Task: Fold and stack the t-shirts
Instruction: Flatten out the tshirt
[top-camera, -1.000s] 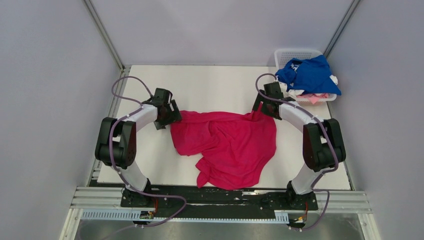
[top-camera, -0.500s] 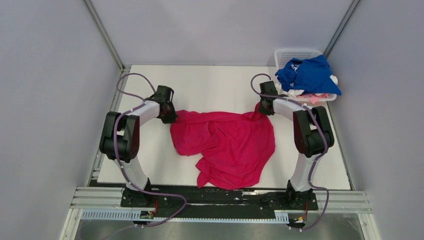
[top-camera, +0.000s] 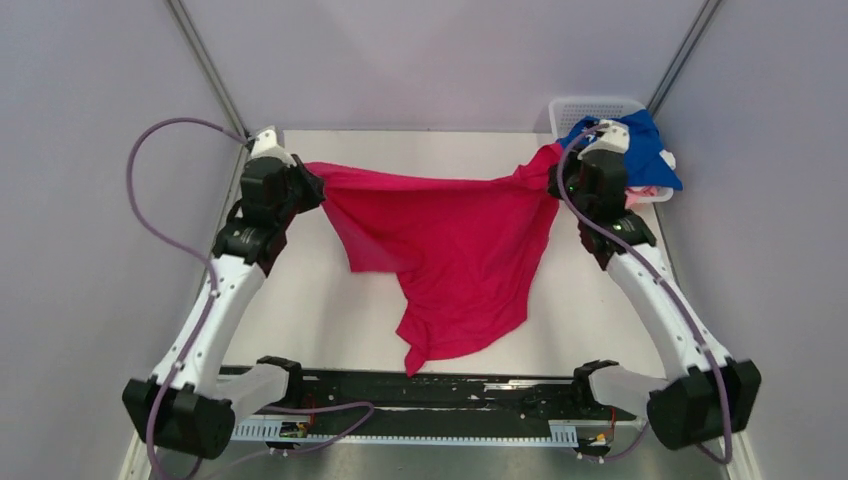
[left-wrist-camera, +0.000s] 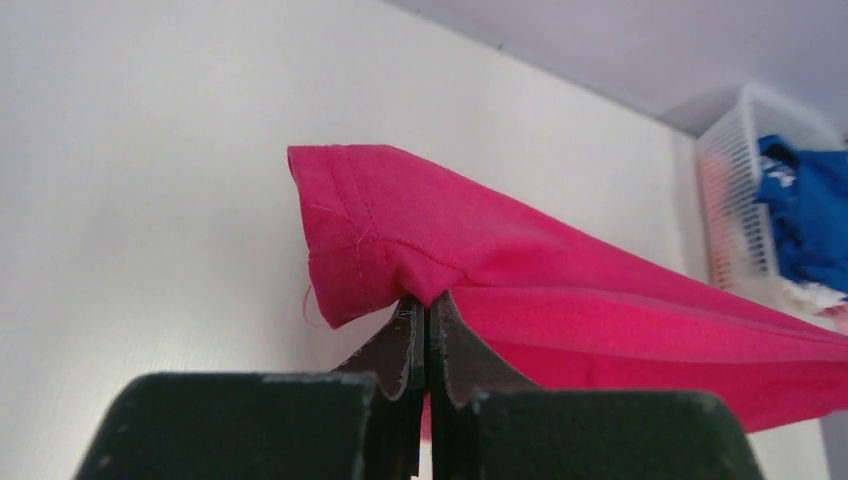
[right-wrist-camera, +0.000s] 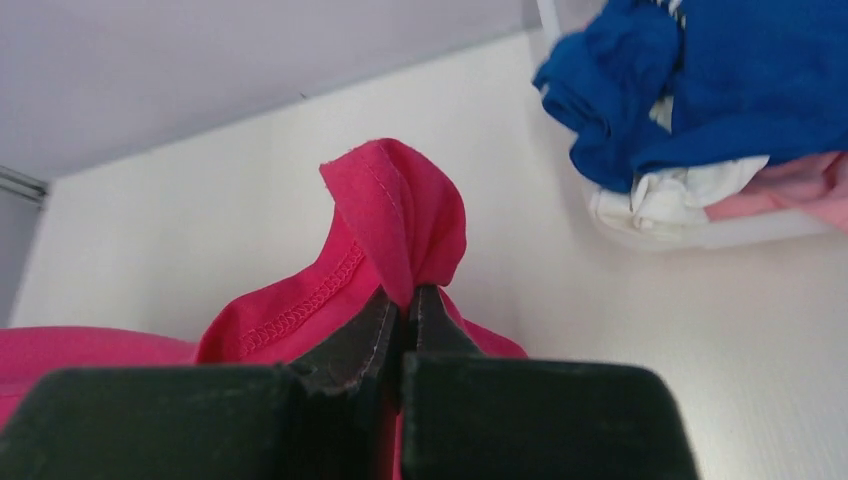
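Observation:
A magenta-red t-shirt (top-camera: 450, 240) hangs stretched between both arms above the white table (top-camera: 310, 320), its lower end drooping toward the near edge. My left gripper (top-camera: 312, 190) is shut on its left corner; in the left wrist view the hemmed cloth (left-wrist-camera: 400, 230) bunches over the pinched left gripper (left-wrist-camera: 428, 305). My right gripper (top-camera: 558, 172) is shut on the right corner, and the right wrist view shows a fold of the shirt (right-wrist-camera: 400, 220) rising from the closed right gripper (right-wrist-camera: 408, 298). A royal blue t-shirt (top-camera: 625, 150) lies on top of the basket's pile.
A white lattice basket (top-camera: 590, 106) stands at the far right corner, close behind the right gripper, holding the blue shirt over white (right-wrist-camera: 670, 195) and pale pink (right-wrist-camera: 790, 190) cloth. Grey walls close in both sides and the back.
Both grippers shut on the magenta-red shirt's far corners and rose up and outward. The shirt went from a heap on the table to hanging stretched between them.

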